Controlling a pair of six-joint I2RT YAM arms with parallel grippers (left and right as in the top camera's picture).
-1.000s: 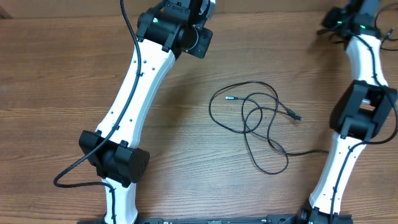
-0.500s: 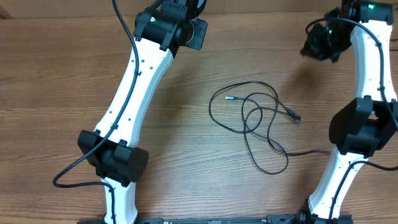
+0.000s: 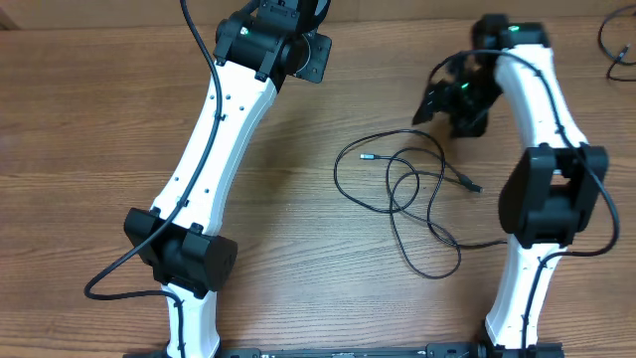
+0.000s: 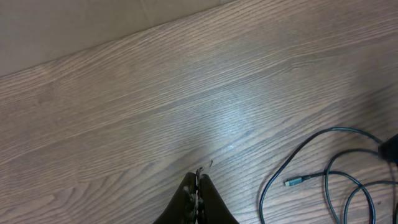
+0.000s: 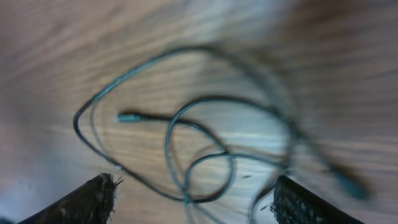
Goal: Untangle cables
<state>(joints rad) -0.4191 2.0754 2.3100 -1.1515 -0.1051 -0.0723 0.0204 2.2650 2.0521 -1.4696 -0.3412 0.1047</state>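
Approach step. Tangled cables (image 3: 397, 194) lie loose at mid-table (image 3: 298, 229). The right tool (image 5: 194, 180), jaws wide and empty, hangs above them; blur leaves its height uncertain. The left tool (image 4: 197, 186) is closed, holding nothing, well apart. Next: lower onto one strand.

Worktop (image 3: 79, 119) under me: brown wood-grain board, matte, grain running lengthwise. My left wrist view catches a soft pale sheen (image 4: 233, 127) of light on it. Past its far edge, plain grey-beige surface (image 4: 74, 25); wall or floor, can't tell.
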